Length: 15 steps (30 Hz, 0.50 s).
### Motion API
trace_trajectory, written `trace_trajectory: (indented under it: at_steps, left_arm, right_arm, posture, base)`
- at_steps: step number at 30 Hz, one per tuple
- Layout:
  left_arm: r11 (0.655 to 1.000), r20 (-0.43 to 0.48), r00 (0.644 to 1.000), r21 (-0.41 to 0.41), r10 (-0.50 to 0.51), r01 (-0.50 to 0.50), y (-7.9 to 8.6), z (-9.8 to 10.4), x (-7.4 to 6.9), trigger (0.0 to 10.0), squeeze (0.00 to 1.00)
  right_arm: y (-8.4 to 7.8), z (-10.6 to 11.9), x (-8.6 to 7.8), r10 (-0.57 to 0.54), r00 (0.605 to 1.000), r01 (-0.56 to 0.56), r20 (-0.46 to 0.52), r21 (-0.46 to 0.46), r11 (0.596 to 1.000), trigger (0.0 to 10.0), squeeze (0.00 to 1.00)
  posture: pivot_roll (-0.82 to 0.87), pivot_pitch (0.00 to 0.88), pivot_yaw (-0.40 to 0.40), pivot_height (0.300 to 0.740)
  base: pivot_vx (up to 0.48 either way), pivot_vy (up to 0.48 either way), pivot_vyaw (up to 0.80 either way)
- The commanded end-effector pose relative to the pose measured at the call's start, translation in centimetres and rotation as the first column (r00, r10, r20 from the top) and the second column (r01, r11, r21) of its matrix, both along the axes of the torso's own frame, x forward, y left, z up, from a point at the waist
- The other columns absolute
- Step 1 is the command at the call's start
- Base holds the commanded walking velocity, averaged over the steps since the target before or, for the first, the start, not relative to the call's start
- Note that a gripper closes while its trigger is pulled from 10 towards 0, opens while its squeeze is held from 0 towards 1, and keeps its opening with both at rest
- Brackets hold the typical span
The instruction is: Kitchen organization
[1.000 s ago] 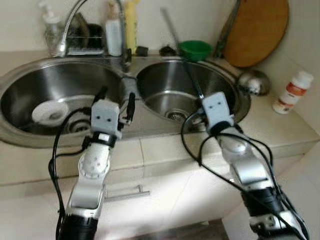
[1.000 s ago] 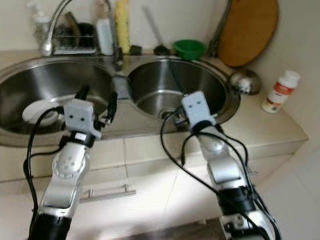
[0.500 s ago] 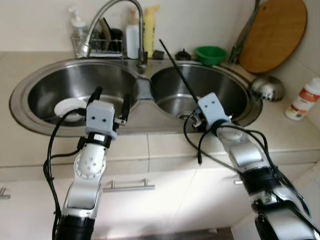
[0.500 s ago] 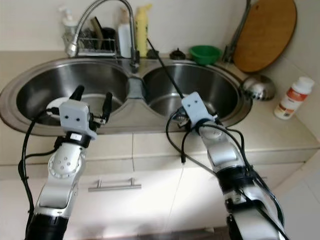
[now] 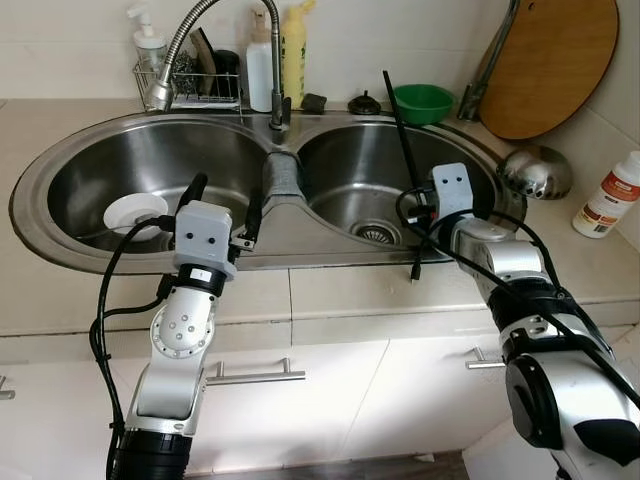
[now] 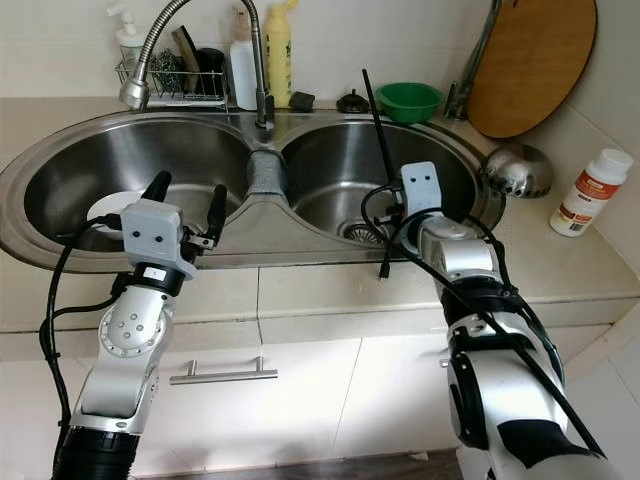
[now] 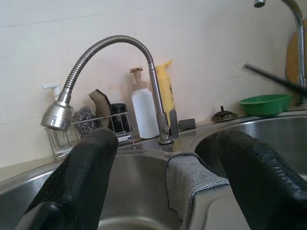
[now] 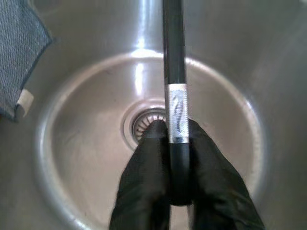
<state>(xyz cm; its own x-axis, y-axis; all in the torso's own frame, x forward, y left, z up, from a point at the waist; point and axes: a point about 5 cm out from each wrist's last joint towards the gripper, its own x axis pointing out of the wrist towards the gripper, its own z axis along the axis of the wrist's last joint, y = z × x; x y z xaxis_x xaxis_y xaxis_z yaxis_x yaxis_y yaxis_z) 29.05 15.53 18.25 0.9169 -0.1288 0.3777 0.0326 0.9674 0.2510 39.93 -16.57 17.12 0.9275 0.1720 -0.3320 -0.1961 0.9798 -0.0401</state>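
Note:
A long black stick [image 5: 398, 130] with a silver band [image 8: 175, 112] stands nearly upright over the right sink basin [image 5: 350, 170]. My right gripper [image 5: 422, 215] is shut on it near its lower end, and that end is over the basin, inside the sink's front rim. In the right wrist view both black fingers [image 8: 152, 163] press the stick [image 8: 173, 57] above the drain. My left gripper [image 5: 225, 195] is open above the front rim, by the divider, holding nothing. A grey cloth [image 5: 281, 180] lies draped over the divider. A white dish [image 5: 135, 212] rests in the left basin.
A bent faucet [image 5: 215, 25], a wire rack [image 5: 190, 80] with scrubbers, and bottles [image 5: 294, 65] line the back wall. A green bowl [image 5: 421, 102], a round wooden board [image 5: 557, 60], a steel ladle bowl [image 5: 538, 172] and a white bottle [image 5: 609, 195] sit at the right.
The camera has shifted. My right gripper has swung right with the stick, which now stands more upright. The left arm has kept its place, fingers still open.

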Motion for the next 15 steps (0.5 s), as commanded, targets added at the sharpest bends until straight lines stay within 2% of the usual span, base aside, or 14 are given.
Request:
trace_trajectory:
  at_steps: [1, 9, 15]
  left_arm:
    - [1.0, -0.015, 1.0, 0.004, -0.003, 0.003, -0.3, -0.2, 0.1, 10.0, 0.0]
    - [1.0, -0.022, 1.0, 0.003, -0.003, 0.003, -0.3, -0.4, 0.0, 10.0, 0.0]
    - [1.0, -0.024, 1.0, -0.001, -0.006, 0.006, -0.4, -0.4, 0.0, 10.0, 0.0]
  right_arm:
    - [0.2, 0.5, 0.2, 0.006, 1.0, -0.006, 0.018, -0.002, 1.0, 10.0, 1.0]
    - [0.0, 1.3, 0.4, -0.009, 0.997, 0.009, 0.07, 0.005, 1.0, 10.0, 1.0]
    - [0.5, 2.4, 0.2, 0.013, 0.99, -0.016, 0.144, 0.025, 1.0, 10.0, 1.0]
  posture:
    - [0.0, 0.0, -0.098, 0.74]
    - [-0.01, 0.0, -0.099, 0.74]
    - [-0.01, 0.0, -0.099, 0.74]
  base:
    - [0.0, 0.0, 0.0]
    - [0.0, 0.0, 0.0]
    - [0.0, 0.0, 0.0]
